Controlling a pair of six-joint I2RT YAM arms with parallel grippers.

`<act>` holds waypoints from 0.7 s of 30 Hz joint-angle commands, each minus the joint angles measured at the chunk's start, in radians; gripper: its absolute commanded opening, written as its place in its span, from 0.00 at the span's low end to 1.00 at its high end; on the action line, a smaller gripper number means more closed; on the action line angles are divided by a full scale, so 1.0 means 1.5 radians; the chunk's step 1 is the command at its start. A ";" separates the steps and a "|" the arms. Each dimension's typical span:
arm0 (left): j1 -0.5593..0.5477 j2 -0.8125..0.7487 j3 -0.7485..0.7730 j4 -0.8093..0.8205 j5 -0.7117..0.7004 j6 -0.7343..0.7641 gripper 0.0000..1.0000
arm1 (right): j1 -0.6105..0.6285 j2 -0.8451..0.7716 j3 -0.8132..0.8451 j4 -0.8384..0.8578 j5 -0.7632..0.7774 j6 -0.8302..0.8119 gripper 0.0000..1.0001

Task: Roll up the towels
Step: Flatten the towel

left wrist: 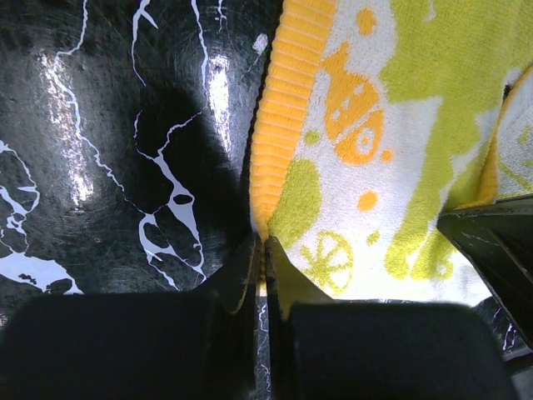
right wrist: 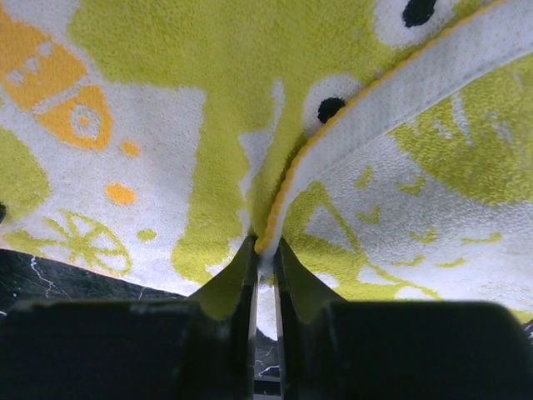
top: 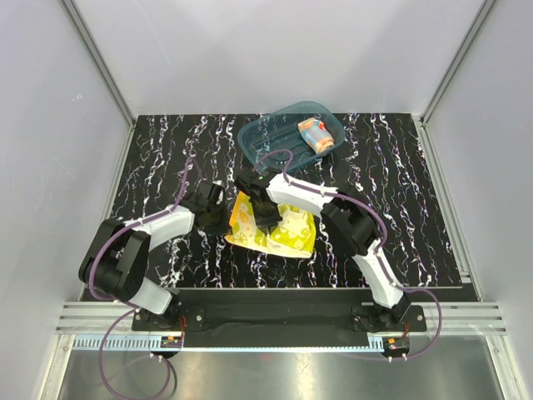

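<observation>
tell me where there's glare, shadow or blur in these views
Left wrist: a glare streak on the glossy black white-veined tabletop, a soft shadow beside the yellow patterned terry towel. Right wrist: that towel evenly lit, its pile in focus. Top external: even light, sheen on the brushed metal strip along the bottom.

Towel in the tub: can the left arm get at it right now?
Probably not: the left hand is shut on the yellow towel's edge, and the right arm lies across the way to the tub.
</observation>
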 commanded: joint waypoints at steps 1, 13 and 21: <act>0.007 0.021 -0.023 -0.020 -0.002 0.005 0.00 | 0.007 -0.057 -0.007 -0.035 0.055 -0.002 0.16; 0.025 0.017 -0.032 -0.012 0.015 0.003 0.00 | -0.009 -0.196 -0.118 -0.034 0.064 -0.003 0.18; 0.033 -0.002 -0.040 -0.012 0.030 -0.009 0.00 | -0.063 -0.291 -0.245 0.015 0.047 0.000 0.00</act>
